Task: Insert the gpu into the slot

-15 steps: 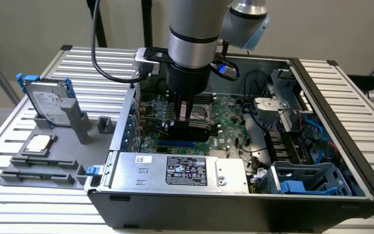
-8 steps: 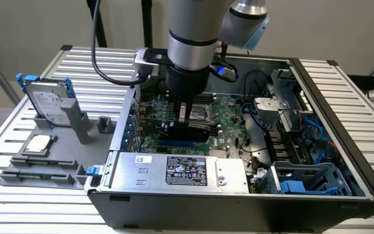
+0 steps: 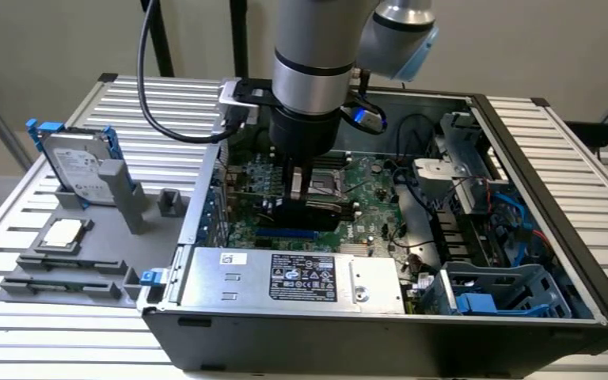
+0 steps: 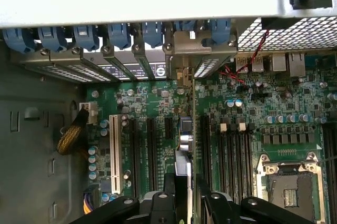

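Gpu (image 3: pixel 320 215), gripped by the pincer (image 4: pixel 187 197), stands over the partly hidden slot (image 3: pixel 281 235).

gpu (image 3: pixel 315 212) over slot (image 3: pixel 283 235) on motherboard (image 3: pixel 380 178), power-supply box (image 3: pixel 294 277) before them, hard drive (image 3: pixel 77 165) at exterior view's left

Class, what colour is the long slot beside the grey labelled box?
The slot is bright blue, clearest in the exterior view.

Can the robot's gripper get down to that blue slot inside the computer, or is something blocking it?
Probably yes. The case is open on top, and the gripper hangs inside it, holding the gpu close over the slot. Nothing seems to lie between them.
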You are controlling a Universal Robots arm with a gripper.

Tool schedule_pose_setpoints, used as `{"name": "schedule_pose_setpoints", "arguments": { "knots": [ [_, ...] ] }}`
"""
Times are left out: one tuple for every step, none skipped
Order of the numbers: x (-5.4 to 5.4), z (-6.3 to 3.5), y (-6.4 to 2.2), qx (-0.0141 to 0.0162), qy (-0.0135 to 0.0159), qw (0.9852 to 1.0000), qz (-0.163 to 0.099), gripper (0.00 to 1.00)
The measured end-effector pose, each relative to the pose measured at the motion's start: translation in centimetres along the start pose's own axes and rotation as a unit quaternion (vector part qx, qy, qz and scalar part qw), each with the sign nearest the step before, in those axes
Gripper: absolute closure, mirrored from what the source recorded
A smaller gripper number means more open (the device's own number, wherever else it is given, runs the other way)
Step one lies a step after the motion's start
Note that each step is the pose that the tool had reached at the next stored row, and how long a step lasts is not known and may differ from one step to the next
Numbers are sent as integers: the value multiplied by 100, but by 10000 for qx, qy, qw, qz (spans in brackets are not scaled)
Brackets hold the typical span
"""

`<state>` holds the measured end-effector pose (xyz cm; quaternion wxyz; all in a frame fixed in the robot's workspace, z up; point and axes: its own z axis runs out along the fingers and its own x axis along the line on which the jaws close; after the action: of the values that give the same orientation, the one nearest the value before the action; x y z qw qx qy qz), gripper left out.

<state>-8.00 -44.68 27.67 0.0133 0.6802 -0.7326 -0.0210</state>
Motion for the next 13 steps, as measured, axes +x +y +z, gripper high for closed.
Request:
{"name": "schedule_pose_setpoints", "arguments": {
  "knots": [
    [0,2,4,0,0,10000,1,74],
    [1,4,9,0,0,10000,1,74],
    [1,5,13,0,0,10000,0,74],
    [1,8,15,0,0,10000,0,74],
    [1,10,15,0,0,10000,-1,74],
    [1,13,15,0,0,10000,-1,74],
    [1,16,15,0,0,10000,-1,74],
    [1,21,15,0,0,10000,0,74],
    [2,26,15,0,0,10000,0,74],
    [1,31,15,0,0,10000,0,74],
    [1,36,15,0,0,10000,0,74],
    [2,41,14,0,1,10000,-1,74],
    [1,46,14,0,0,10000,-3,74]
  ]
}}
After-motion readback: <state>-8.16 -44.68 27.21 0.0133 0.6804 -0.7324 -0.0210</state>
